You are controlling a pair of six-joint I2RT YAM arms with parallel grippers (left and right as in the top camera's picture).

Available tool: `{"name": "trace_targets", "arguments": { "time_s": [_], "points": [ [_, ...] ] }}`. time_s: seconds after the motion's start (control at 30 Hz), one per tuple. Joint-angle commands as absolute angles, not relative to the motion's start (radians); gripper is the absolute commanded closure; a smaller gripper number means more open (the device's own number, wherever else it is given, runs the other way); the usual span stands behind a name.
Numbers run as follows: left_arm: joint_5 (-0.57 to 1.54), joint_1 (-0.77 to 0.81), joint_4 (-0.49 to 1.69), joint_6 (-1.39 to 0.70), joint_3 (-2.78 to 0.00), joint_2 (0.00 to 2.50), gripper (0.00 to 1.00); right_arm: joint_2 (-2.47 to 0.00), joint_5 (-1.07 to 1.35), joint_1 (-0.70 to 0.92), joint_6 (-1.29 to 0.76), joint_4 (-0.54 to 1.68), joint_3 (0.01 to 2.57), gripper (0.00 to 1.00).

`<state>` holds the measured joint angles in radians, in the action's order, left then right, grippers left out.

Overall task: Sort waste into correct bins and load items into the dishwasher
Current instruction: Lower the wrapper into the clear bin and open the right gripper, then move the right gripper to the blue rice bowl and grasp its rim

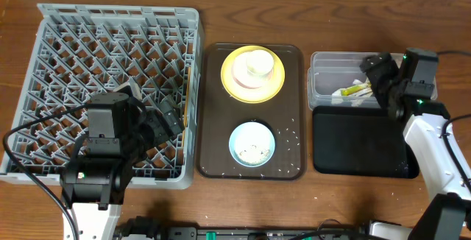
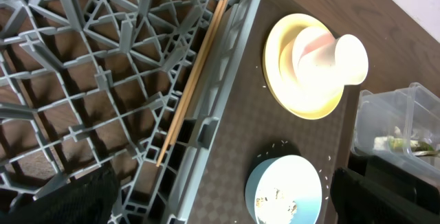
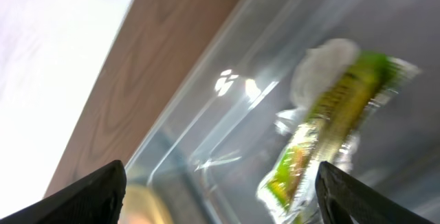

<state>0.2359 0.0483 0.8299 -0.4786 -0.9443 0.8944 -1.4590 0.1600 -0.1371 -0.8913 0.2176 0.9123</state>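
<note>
Right gripper [image 1: 379, 78] spread wide over tub [image 1: 324, 85] — wrapper [image 3: 330, 128] inside (paper [image 3: 322, 64] too); left gripper [image 1: 163, 118] over rack [image 1: 73, 34] — grip unclear.

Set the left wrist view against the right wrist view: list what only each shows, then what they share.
Left wrist only: the large grey plastic dish rack with the thin wooden chopsticks lying along its edge, the dark brown serving tray, the round yellow plate carrying the small white cup, and the light blue bowl with food bits.
Right wrist only: the right gripper, its dark fingertips wide apart at the bottom corners.
Both: the clear plastic rectangular tub holding the yellow-green snack wrapper, and the brown wooden table.
</note>
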Motion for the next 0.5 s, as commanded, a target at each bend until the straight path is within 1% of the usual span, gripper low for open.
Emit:
{"name": "trace_targets", "arguments": {
  "time_s": [0.0,0.03,0.07,0.13,0.23,0.27,0.37,0.43,0.47],
  "points": [
    [0.23,0.044,0.83,-0.484,-0.958,0.894,0.01,-1.393,0.294,-0.143,-0.713,0.215,0.919,0.18],
    [0.23,0.044,0.83,-0.484,-0.958,0.894,0.01,-1.372,0.31,-0.143,-0.688,0.223,0.921,0.21],
    [0.23,0.044,0.83,-0.484,-0.958,0.894,0.01,-1.331,0.345,-0.143,-0.634,0.26,0.926,0.26],
    [0.23,0.044,0.83,-0.484,-0.958,0.894,0.01,-1.29,0.371,-0.143,-0.58,0.328,0.934,0.32],
    [0.23,0.044,0.83,-0.484,-0.958,0.894,0.01,-1.228,0.423,-0.139,-0.514,0.478,0.942,0.44],
    [0.23,0.044,0.83,-0.484,-0.958,0.894,0.01,-1.214,0.435,-0.134,-0.493,0.519,0.942,0.5],
    [0.23,0.044,0.83,-0.484,-0.958,0.894,0.01,-1.182,0.442,-0.096,-0.435,0.645,0.942,0.74],
    [0.23,0.044,0.83,-0.484,-0.958,0.894,0.01,-1.176,0.44,-0.027,-0.387,0.73,0.942,0.91],
    [0.231,0.044,0.83,-0.484,-0.958,0.894,0.01,-1.177,0.429,0.011,-0.367,0.755,0.942,0.93]
  ]
}}
